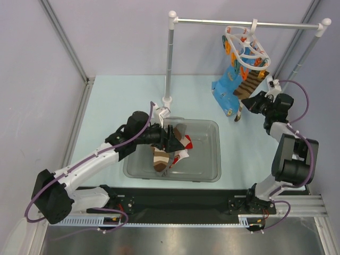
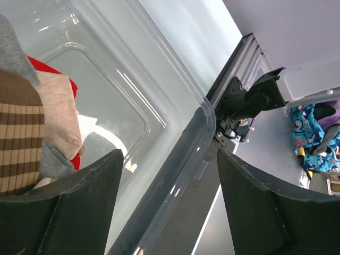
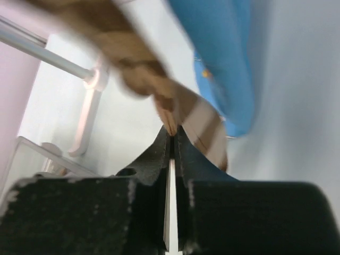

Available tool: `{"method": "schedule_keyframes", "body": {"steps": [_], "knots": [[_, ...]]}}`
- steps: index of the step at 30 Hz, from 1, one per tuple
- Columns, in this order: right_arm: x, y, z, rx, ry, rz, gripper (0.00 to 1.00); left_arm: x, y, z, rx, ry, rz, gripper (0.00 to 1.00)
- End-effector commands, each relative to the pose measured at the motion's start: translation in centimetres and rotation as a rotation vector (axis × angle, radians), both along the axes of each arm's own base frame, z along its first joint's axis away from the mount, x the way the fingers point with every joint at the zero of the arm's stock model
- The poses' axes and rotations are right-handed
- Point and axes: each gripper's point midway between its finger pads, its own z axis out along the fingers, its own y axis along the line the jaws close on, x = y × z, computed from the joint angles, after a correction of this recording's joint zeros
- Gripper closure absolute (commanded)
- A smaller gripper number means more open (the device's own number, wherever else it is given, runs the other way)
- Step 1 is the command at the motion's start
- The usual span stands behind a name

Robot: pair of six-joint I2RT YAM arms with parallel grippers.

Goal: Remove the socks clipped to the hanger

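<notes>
Socks (image 1: 169,151) in bin (image 1: 210,159); I see blue sock (image 1: 225,90), striped sock (image 1: 247,85) left on hanger (image 1: 245,54). Right gripper (image 3: 172,139) pinching striped sock; left gripper (image 2: 170,154) wide, empty.

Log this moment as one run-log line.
left gripper open over clear plastic bin | right gripper shut on brown-and-cream striped sock | bright blue sock on white plastic clip hanger

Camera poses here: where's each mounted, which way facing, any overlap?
Top external: above and behind the bases, facing down; both arms visible, left end effector over the clear plastic bin, right end effector by the white plastic ring hanger.
Left wrist: faces into the bin between its open fingers.
Right wrist: faces along its shut fingers pinching the brown-and-cream striped sock.
Shared: bin in top and left wrist; striped sock in top and right wrist.
</notes>
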Motion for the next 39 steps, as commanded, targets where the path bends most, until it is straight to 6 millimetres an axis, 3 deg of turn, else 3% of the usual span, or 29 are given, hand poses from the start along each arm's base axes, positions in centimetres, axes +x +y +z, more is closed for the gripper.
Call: {"method": "schedule_keyframes", "body": {"steps": [1,2,3,6,12,16,22,30,35,39], "knots": [[-1.3,1.8,4.0,-0.002,-0.022,0.003,1.00,0.1,-0.8,1.5,-0.074,-0.013,-0.017,0.24],[-2.2,2.2,5.4,0.001,-0.039,0.000,1.00,0.1,-0.9,1.3,-0.074,-0.004,-0.020,0.24],[-3.1,2.7,5.0,0.017,-0.009,0.002,1.00,0.1,-1.1,1.5,-0.081,-0.005,-0.022,0.25],[-5.5,4.2,7.8,0.015,-0.046,0.015,1.00,0.0,-1.3,2.1,-0.094,-0.015,-0.028,0.25],[-9.4,5.0,13.6,0.052,-0.118,-0.013,1.00,0.3,-1.9,3.4,-0.117,-0.046,-0.026,0.25],[-11.6,6.8,15.9,0.126,-0.148,0.034,1.00,0.8,-2.9,4.5,-0.129,-0.083,-0.022,0.25],[-14.2,10.0,15.9,0.170,-0.103,0.101,1.00,2.3,-5.1,8.0,-0.193,-0.190,-0.010,0.22],[-16.5,11.4,19.0,0.281,-0.159,0.149,1.00,5.1,-8.6,11.9,-0.236,-0.365,-0.020,0.18],[-17.3,12.1,19.2,0.403,-0.153,0.162,1.00,5.7,-11.7,13.0,-0.255,-0.433,-0.058,0.15],[-17.4,12.1,19.5,0.430,-0.168,0.150,1.00,6.3,-13.9,12.1,-0.239,-0.439,-0.101,0.14]]}}
